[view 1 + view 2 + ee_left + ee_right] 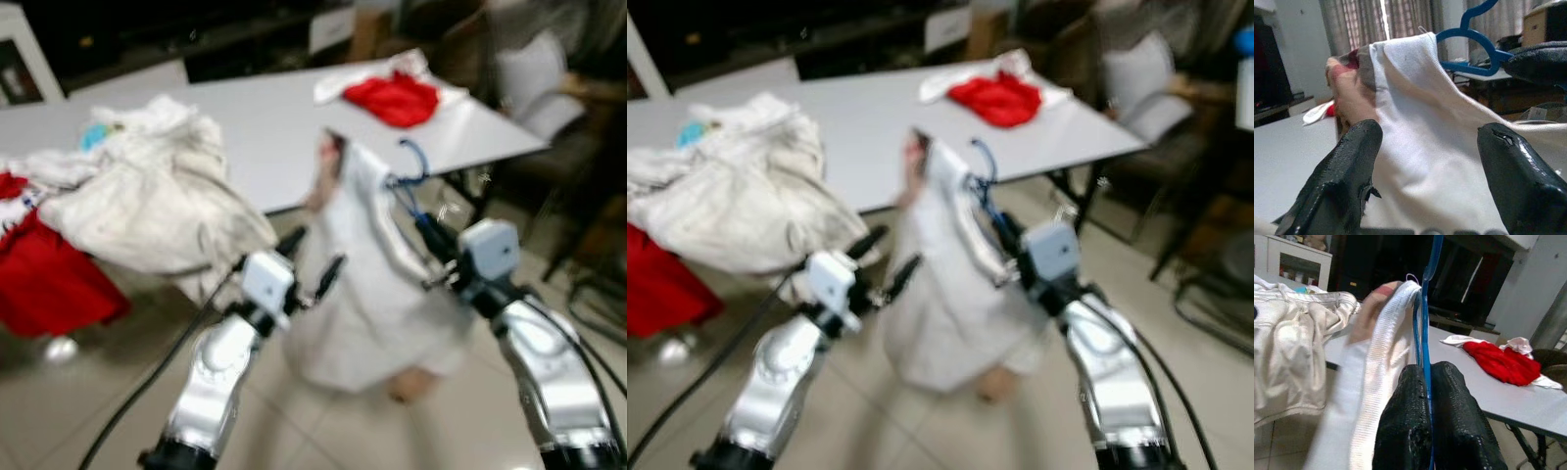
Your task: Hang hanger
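My right gripper [1426, 396] is clamped on the blue hanger [1425, 323], inside the white shirt's [367, 294] collar, beside the table [274, 127]. My left gripper [1425, 161] is spread wide just short of the shirt. A patterned part of the shirt is by the collar.

head views blurred, white garment's patterned part partly hidden

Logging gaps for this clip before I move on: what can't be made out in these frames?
- Blue plastic hanger: only one arm sits inside the white garment; the right gripper covers its lower part.
- Garment's patterned part: the white cloth hides some of it.
- Head views: blurred, so the pale clothes heap can't be told apart.
- Where the hanger should hang.
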`<state>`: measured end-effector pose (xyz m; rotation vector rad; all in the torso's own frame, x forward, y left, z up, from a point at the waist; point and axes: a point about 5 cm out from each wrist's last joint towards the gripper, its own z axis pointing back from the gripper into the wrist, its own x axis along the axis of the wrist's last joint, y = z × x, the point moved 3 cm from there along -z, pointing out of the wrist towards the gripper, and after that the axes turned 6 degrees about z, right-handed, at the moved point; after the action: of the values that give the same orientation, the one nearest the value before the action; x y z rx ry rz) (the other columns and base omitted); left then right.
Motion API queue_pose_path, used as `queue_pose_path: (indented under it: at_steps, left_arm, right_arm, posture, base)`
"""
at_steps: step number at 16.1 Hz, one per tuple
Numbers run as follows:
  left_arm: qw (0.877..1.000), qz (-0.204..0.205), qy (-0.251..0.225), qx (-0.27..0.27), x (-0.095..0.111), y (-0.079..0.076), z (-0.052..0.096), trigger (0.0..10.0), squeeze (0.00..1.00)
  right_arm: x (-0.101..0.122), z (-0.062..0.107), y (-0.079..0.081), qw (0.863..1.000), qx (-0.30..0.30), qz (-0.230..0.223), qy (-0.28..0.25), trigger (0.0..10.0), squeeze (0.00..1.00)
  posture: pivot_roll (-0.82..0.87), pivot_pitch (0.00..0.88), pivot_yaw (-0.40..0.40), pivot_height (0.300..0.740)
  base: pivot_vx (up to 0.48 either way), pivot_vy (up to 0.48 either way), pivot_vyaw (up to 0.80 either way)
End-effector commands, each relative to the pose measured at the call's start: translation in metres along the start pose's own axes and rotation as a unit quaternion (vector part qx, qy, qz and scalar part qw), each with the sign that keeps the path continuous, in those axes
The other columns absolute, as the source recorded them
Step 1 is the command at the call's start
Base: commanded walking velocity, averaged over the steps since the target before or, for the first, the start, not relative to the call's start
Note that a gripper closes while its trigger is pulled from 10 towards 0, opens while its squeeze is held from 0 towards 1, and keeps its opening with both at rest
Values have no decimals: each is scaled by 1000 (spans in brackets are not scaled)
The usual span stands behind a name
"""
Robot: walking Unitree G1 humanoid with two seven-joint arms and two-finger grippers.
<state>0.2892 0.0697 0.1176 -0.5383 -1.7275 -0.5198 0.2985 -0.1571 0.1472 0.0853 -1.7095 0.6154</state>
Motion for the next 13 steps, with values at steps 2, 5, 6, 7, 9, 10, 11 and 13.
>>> queue_pose_path:
  at_steps: [2,5,6,7,9,10,11,13]
  left_arm:
    - [1000,-14,6,12,2,12,4,10000,0]
    - [1000,-14,6,12,2,13,4,10000,0]
    - [1000,-15,6,12,2,13,4,10000,0]
    - [1000,-15,6,12,2,13,4,10000,0]
    - [1000,-15,5,12,2,14,3,10000,0]
    - [1000,-15,5,12,2,13,3,10000,0]
    - [1000,-15,5,12,2,13,3,10000,0]
    - [1000,-15,5,12,2,13,3,10000,0]
  right_arm:
    - [9,-7,5,1000,4,-6,-21,10000,0]
    - [9,-7,5,1000,5,-6,-22,10000,0]
    - [10,-7,5,1000,5,-2,-24,10000,0]
    - [11,-8,5,1000,6,1,-26,10000,0]
    - [13,-9,4,999,5,8,-32,10000,0]
    - [13,-9,2,999,-2,2,-32,10000,0]
    - [14,-9,0,999,-6,-1,-34,10000,0]
    - [19,-9,-6,999,-20,-11,-45,10000,0]
  posture:
    - [-60,0,9,740]
    - [-60,0,9,740]
    - [-60,0,10,740]
    - [-60,0,10,740]
    - [-60,0,9,740]
    - [-60,0,9,740]
    - [-60,0,9,740]
    - [-61,0,9,740]
  base:
    - [480,0,0]
    - [480,0,0]
    - [480,0,0]
    - [480,0,0]
    - [480,0,800]
    - [480,0,800]
    - [480,0,431]
    - [480,0,0]
